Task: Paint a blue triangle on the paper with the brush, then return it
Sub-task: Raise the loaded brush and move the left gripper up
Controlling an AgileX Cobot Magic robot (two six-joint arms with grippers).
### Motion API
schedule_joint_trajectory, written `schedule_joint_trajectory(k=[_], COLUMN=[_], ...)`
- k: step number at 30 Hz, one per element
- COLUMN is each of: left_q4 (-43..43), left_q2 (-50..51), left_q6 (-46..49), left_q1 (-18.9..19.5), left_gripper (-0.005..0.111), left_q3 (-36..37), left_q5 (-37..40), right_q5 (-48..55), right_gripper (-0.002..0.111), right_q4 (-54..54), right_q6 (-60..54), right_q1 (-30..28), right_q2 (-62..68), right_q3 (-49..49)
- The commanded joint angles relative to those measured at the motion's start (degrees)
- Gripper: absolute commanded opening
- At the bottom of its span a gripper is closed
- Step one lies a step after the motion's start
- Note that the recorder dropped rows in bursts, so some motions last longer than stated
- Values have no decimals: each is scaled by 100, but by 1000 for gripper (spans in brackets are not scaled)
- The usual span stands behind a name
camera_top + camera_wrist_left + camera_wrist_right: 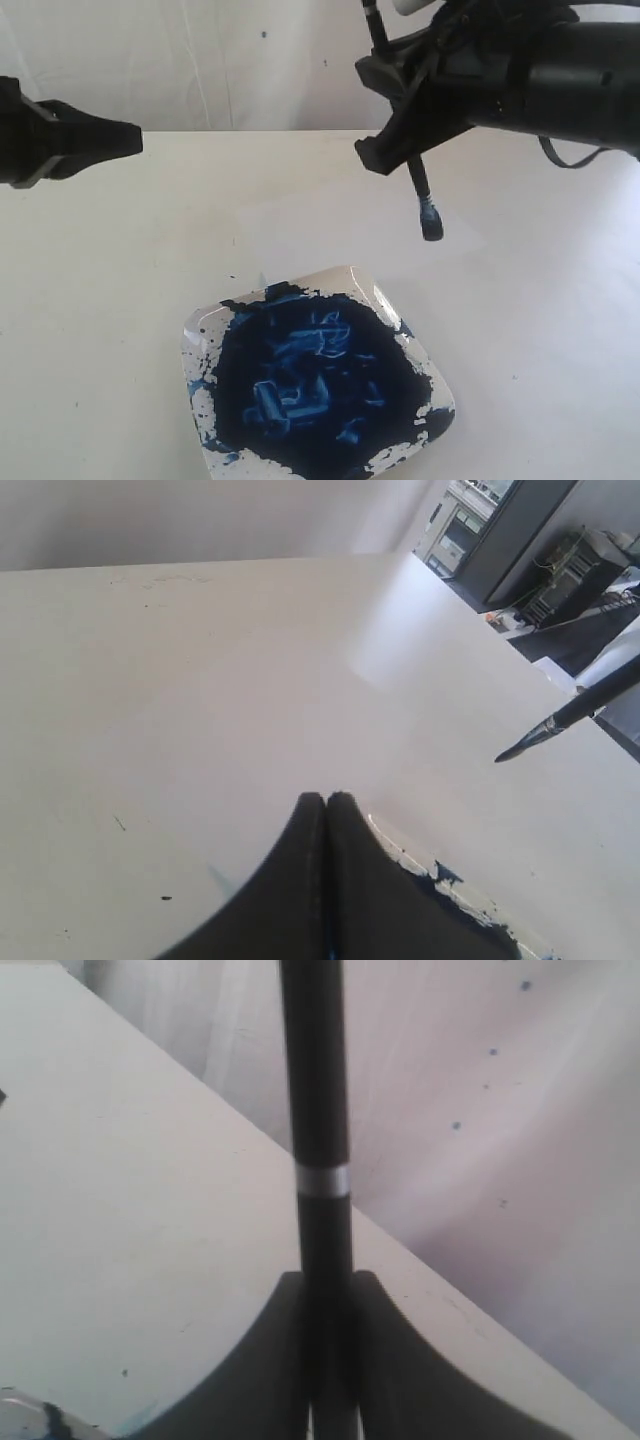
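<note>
My right gripper (pixel 398 150) is shut on the black-handled brush (pixel 421 188) and holds it in the air, nearly upright. The blue-black bristle tip hangs above the table, beyond the plate's far right corner and touching nothing. In the right wrist view the handle (pixel 315 1110), with its pale band, rises from between the closed fingers (pixel 326 1282). The left wrist view shows the brush (pixel 572 716) at the right edge. The paper (pixel 420 630) is only a faint brighter patch (pixel 320 212) on the table. I see no blue triangle on it. My left gripper (pixel 133 138) hovers at the left, shut and empty (pixel 326 800).
A square white plate (pixel 196 345), thickly smeared with dark blue paint, lies near the front edge of the white table. Its rim also shows beside the left fingers (pixel 415 862). A white wall with a few dark specks stands behind the table.
</note>
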Motion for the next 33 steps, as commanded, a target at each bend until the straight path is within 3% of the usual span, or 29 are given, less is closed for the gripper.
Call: schedule_joint_trajectory(k=[1, 5, 11, 16, 22, 27, 33], left_q4=[86, 86, 86, 86, 86, 86, 86], left_q2=[514, 1053, 1775, 2500, 3511, 4337, 4913], left_q6=[-56, 55, 228, 562, 804, 1766, 2836], left_q1=[-11, -11, -11, -25, -313, -672, -922], left_gripper=[0, 0, 0, 0, 0, 0, 0], left_q3=[-419, -784, -1330, -1943, -2795, -3494, -4013], left_q5=[108, 249, 536, 614, 826, 1111, 1317], right_q5=[-449, -220, 1009, 2287, 3947, 4539, 4541], right_gripper=[0, 0, 0, 0, 0, 0, 0], right_q4=[29, 15, 81, 1760, 1760, 1760, 1760], right_q6=[-98, -98, -168, -1325, -1384, -1384, -1412], right_q1=[-65, -348, -1160, -1854, -2588, -2792, -2742], right_q2=[405, 866, 1585, 2212, 2987, 3513, 3835], right_q3=[-351, -807, -1645, -2135, -2462, -2578, -2769])
